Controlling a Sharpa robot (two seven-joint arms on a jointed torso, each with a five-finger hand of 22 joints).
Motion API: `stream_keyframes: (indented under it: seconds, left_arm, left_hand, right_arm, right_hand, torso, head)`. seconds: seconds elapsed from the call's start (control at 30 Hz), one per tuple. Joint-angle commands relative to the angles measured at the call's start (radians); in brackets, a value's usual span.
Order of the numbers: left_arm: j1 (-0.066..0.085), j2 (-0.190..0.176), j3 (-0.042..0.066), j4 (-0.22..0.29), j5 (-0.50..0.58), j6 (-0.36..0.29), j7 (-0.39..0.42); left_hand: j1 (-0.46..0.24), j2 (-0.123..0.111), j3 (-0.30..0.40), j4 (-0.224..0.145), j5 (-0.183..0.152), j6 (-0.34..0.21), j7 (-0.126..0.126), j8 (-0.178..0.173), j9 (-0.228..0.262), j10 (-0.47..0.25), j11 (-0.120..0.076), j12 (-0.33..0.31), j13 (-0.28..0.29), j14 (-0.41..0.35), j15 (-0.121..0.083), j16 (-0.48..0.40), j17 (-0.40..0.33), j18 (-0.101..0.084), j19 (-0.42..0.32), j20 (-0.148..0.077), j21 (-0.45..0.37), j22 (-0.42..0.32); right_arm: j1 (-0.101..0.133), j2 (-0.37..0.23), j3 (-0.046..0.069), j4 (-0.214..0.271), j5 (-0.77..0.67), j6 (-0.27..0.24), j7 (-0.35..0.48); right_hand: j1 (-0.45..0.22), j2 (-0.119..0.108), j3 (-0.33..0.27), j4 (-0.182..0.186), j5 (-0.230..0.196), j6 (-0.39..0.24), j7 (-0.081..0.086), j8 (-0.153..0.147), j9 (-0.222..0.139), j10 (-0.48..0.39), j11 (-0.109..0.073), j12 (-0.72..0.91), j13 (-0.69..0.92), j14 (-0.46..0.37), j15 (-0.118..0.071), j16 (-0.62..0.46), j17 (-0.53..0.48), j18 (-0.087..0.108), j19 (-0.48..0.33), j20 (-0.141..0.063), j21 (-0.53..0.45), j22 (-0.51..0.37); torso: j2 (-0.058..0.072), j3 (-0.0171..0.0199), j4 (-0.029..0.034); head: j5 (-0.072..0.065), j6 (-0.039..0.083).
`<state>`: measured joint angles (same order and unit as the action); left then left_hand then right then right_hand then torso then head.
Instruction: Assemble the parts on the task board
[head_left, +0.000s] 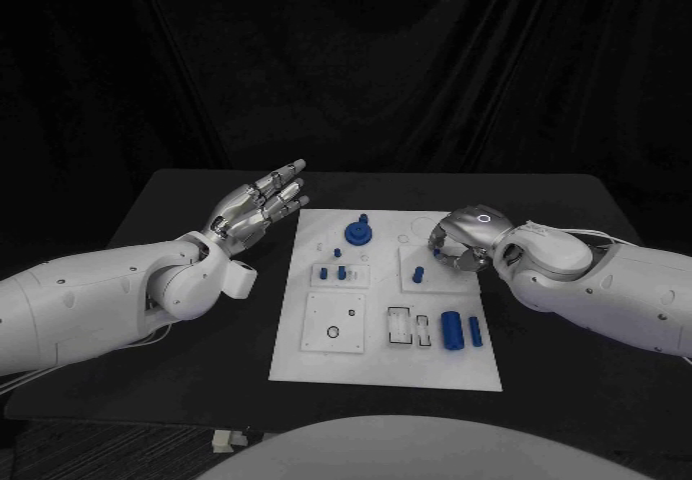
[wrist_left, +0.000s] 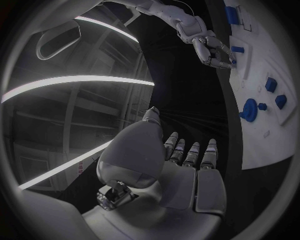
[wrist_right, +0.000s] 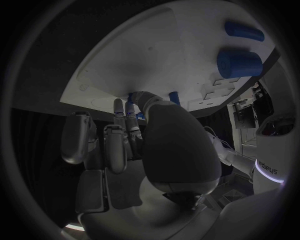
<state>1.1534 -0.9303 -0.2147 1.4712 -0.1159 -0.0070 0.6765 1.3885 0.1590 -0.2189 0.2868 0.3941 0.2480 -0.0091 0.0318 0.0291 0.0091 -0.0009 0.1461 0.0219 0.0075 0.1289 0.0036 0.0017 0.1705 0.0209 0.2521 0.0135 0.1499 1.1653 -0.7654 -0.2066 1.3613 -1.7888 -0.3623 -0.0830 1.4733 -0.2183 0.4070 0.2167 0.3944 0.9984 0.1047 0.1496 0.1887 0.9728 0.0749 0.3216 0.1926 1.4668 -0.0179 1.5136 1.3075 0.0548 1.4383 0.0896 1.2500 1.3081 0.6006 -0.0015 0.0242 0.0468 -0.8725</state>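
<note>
Right robot hand (head_left: 464, 240) fingertips over task board (head_left: 378, 350)

Flat white rectangular task board (head_left: 433, 365) carrying small blue plastic parts.
A short blue peg (head_left: 418, 273) stands just beside the right hand (head_left: 464, 240); two blue cylinders (head_left: 462, 329) lie nearer the robot.

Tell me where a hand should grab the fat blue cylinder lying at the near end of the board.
Probably around the middle of the fat blue cylinder, from above. It lies on its side on the task board, its curved flanks exposed, though a thinner blue rod lies close beside it.
</note>
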Motion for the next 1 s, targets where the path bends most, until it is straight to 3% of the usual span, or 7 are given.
stream_keyframes:
  seconds: [0.03,0.23,0.57,1.0]
  left_arm:
    - [-0.002,0.004,0.001,-0.002,0.007,0.018,0.097]
    - [-0.003,0.006,0.001,-0.006,0.007,0.021,0.094]
    - [-0.006,0.009,0.001,-0.013,0.007,0.025,0.082]
    - [-0.015,0.008,0.001,-0.018,0.007,0.029,0.073]
  left_hand:
    - [0.016,0.002,-0.004,0.0,0.01,0.004,0.01,-0.001,0.002,0.001,0.008,0.006,0.001,0.001,0.011,0.004,0.003,0.01,0.002,0.01,0.007,0.003]
    - [0.039,0.004,-0.002,-0.004,0.027,0.011,0.02,-0.001,0.002,0.001,0.011,0.009,0.001,0.004,0.017,0.007,0.004,0.01,0.007,0.02,0.009,0.015]
    - [0.065,0.01,0.001,-0.006,0.046,0.018,0.034,0.0,0.003,0.002,0.017,0.013,0.002,0.013,0.028,0.016,0.008,0.01,0.018,0.033,0.014,0.035]
    - [0.083,0.013,0.002,-0.008,0.057,0.031,0.048,0.002,0.005,0.004,0.025,0.02,0.003,0.022,0.039,0.027,0.011,0.009,0.029,0.039,0.019,0.05]
  right_arm:
    - [-0.002,0.001,0.001,-0.002,-0.001,-0.008,0.014]
    - [-0.002,0.0,0.001,-0.001,0.016,-0.025,0.026]
    - [-0.002,-0.003,0.001,0.003,0.03,-0.059,0.039]
    - [0.004,-0.019,0.001,0.023,0.032,-0.093,0.046]
  right_hand:
    - [-0.006,-0.002,0.01,-0.008,-0.007,0.02,0.0,0.013,0.012,0.019,-0.003,0.012,0.003,0.069,-0.004,-0.005,0.132,0.017,-0.007,-0.004,-0.002,0.168]
    - [-0.009,0.002,0.017,-0.024,-0.019,0.044,-0.003,0.032,0.035,0.041,-0.012,0.025,0.007,0.07,-0.009,-0.005,0.133,0.017,-0.005,-0.008,0.001,0.169]
    - [-0.003,0.016,0.028,-0.059,-0.046,0.078,-0.002,0.064,0.082,0.089,-0.022,0.047,0.014,0.07,-0.003,-0.004,0.134,0.015,-0.002,-0.005,0.009,0.171]
    - [0.002,0.02,0.033,-0.074,-0.048,0.086,0.001,0.073,0.099,0.109,-0.023,0.052,0.015,0.071,-0.003,-0.004,0.135,0.013,0.0,-0.004,0.014,0.173]
  torso:
    - [0.0,-0.0002,-0.0007]
    - [-0.001,-0.0004,-0.001]
    - [-0.001,-0.0006,-0.001]
    - [-0.001,-0.0005,-0.0006]
  head:
    - [0.003,0.0]
    - [0.003,0.0]
    - [0.009,0.0]
    - [0.01,0.0]
